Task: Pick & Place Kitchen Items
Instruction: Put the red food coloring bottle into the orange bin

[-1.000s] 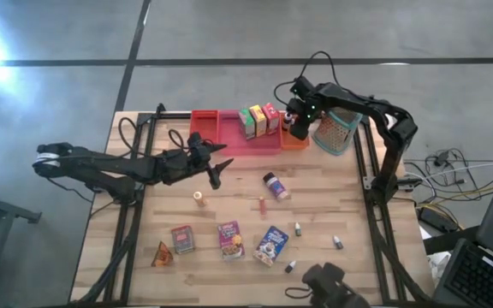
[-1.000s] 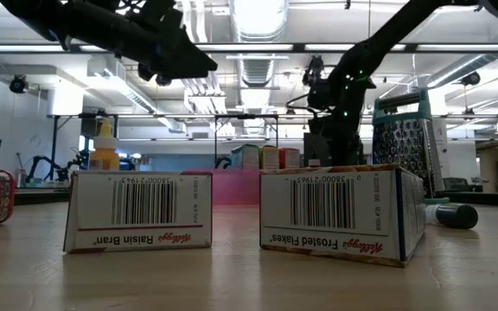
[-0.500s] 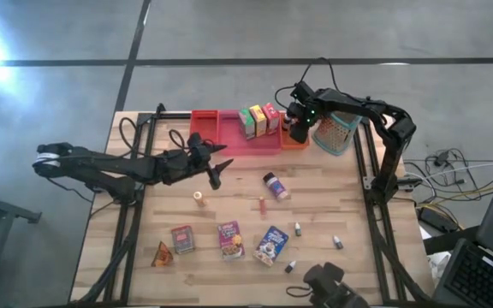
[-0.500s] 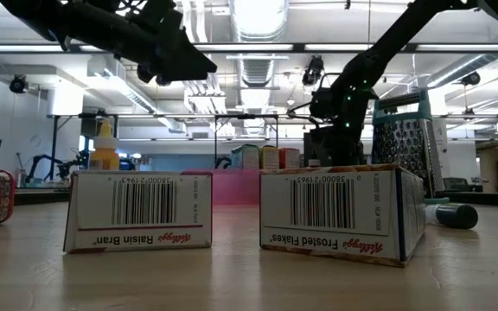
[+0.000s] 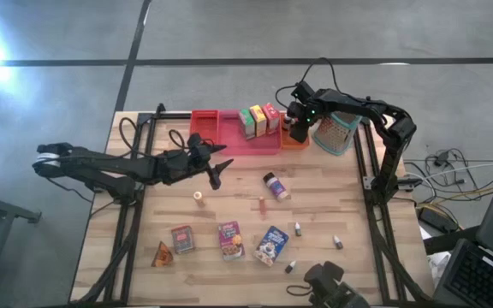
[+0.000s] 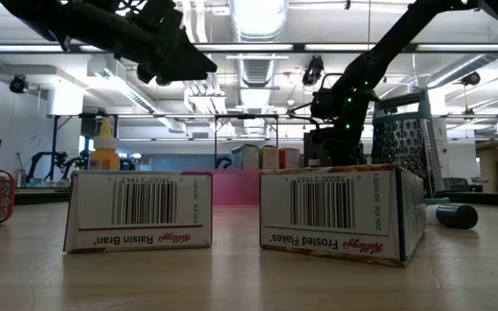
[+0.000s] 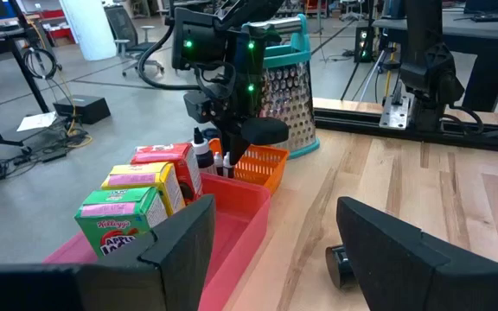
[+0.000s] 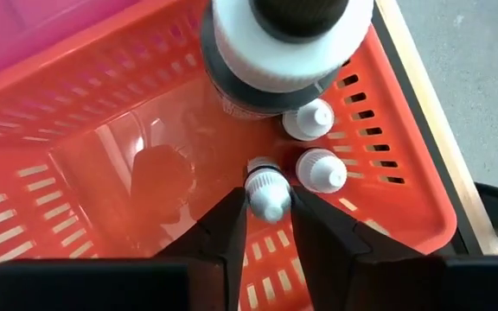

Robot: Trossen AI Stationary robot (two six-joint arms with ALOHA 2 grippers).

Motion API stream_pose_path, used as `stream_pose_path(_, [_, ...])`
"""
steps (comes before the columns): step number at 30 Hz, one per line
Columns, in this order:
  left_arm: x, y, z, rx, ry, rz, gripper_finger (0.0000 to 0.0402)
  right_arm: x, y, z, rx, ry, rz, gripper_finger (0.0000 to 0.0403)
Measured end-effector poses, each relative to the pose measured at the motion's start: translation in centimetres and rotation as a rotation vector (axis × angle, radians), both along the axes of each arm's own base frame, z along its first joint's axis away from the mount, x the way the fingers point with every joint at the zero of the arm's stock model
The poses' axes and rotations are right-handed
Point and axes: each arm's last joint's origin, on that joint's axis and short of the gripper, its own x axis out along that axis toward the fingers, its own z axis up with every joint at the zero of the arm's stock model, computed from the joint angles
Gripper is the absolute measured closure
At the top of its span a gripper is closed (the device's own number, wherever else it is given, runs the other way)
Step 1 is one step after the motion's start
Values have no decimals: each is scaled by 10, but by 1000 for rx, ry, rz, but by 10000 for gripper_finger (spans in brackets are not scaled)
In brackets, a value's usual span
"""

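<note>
The right claw (image 8: 268,226) is slightly open around a small white-capped bottle (image 8: 266,192) inside the orange basket (image 8: 379,207) at the table's far side. The left claw (image 5: 216,171) hovers spread above mid-table.

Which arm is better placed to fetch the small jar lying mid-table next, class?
Left, probably: the left gripper hangs open and empty near the jar, while the right gripper is busy around a small bottle inside the orange basket.

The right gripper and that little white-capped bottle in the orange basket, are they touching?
Apparently not. The right wrist view shows the right gripper with both fingers slightly parted around the small bottle, one on each side, over the orange basket.
</note>
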Motion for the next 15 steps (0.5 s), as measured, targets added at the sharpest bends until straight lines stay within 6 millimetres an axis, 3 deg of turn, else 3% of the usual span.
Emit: stream_pose_path(15, [0,0,0,-3,-2,0,154,0,0,2,2,3,-2,336])
